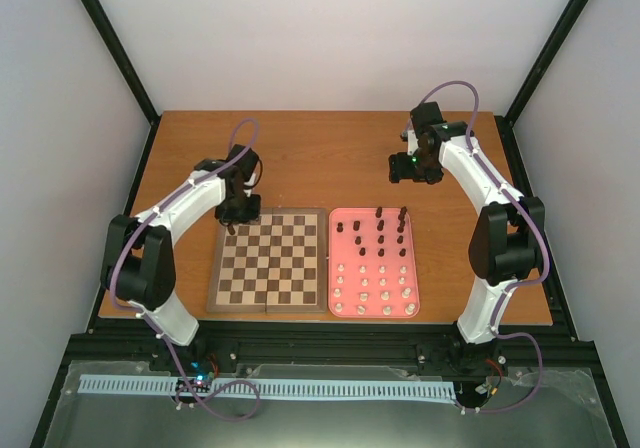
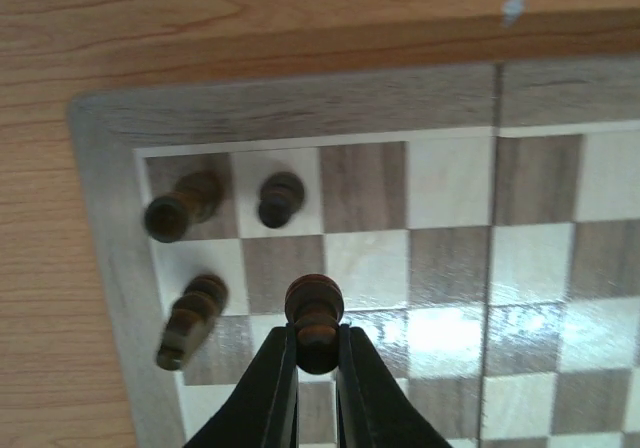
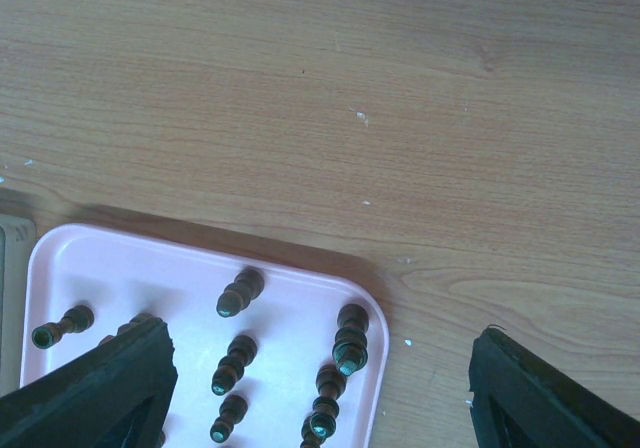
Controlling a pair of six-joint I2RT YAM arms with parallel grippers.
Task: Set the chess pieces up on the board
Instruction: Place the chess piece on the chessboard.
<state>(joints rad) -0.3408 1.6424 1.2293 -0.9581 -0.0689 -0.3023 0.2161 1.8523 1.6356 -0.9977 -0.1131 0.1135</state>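
Closest in, the left gripper [image 2: 318,346] has its jaws pinched tight on a dark pawn [image 2: 315,308]. It grips the head so the base hangs below, over the far left corner of the board [image 2: 100,178]. Whether the base touches the square I cannot tell. Three dark pieces [image 2: 280,198] stand in that corner (two on the back row, one in front), so I'd guess this pawn belongs beside the front one. The right gripper [image 3: 320,368] hangs with jaws wide apart and empty, over the table [image 3: 400,118] just past the far corner of the pink tray [image 3: 150,268], probably lined up for a pick. The other chess pieces [image 1: 375,268] wait in rows on the tray, dark farther, cream nearer.
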